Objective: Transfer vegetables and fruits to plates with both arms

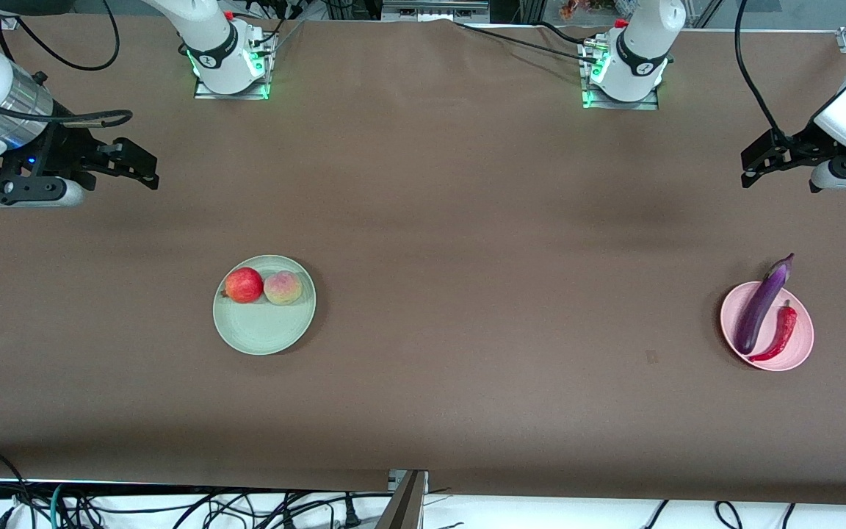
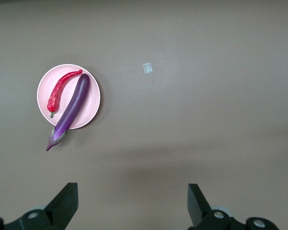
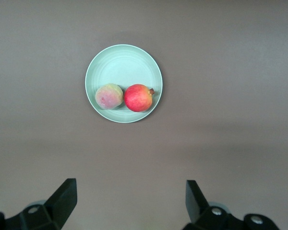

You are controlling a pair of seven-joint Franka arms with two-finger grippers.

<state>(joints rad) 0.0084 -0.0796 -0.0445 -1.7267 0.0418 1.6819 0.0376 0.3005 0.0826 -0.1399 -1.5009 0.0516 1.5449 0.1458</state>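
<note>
Well below the left pincer (image 1: 757,165), wide and empty, the eggplant (image 1: 759,307) and chili (image 1: 781,334) lie on the pink plate (image 1: 797,351) — glossy, likely slippery, best gripped mid-length. Right pincer (image 1: 136,165), also wide — pomegranate (image 1: 244,285) and peach (image 1: 283,287) on the green plate (image 1: 258,334).

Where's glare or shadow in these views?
Front view: green plate and pink plate cast soft shadows, eggplant shows a gloss streak. Left wrist view: a broad dim band on the table. Right wrist view: highlight on the red fruit.
</note>
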